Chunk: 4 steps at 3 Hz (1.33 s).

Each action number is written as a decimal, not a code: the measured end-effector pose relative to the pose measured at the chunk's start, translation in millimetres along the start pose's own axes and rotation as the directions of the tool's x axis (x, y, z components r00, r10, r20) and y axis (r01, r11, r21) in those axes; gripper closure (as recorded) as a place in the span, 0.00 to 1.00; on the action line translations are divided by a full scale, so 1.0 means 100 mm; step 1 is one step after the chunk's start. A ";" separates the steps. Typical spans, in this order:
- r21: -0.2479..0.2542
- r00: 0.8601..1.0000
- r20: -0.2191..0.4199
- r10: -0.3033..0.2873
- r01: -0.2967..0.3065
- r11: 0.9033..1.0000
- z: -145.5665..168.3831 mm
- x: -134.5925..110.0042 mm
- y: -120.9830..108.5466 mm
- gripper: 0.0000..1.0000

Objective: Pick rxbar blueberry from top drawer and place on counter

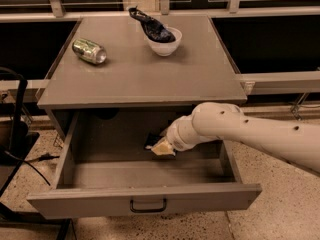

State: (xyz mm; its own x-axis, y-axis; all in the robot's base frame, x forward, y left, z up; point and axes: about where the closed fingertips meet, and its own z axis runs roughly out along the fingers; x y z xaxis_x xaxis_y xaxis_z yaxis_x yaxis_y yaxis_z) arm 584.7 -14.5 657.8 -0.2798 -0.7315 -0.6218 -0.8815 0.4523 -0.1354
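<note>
A speckled terrazzo floor [285, 204] lies under warm, dim light, dark glazed panels [270, 44] run behind in pale frames [280, 78], and what may be black cables [22, 156] trail at left.
</note>
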 end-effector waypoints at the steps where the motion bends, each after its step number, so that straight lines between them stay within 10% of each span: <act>1: -0.021 1.000 -0.006 -0.007 0.007 1.000 -0.23 -0.08 0.01 1.00; 4: -0.233 0.998 0.001 -0.061 0.060 0.971 -1.11 -0.21 0.27 1.00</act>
State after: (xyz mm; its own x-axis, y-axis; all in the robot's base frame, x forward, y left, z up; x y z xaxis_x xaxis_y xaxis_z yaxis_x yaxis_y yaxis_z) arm 524.6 -43.0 753.0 -0.2250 -0.7570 -0.6135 -0.9610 0.2764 0.0114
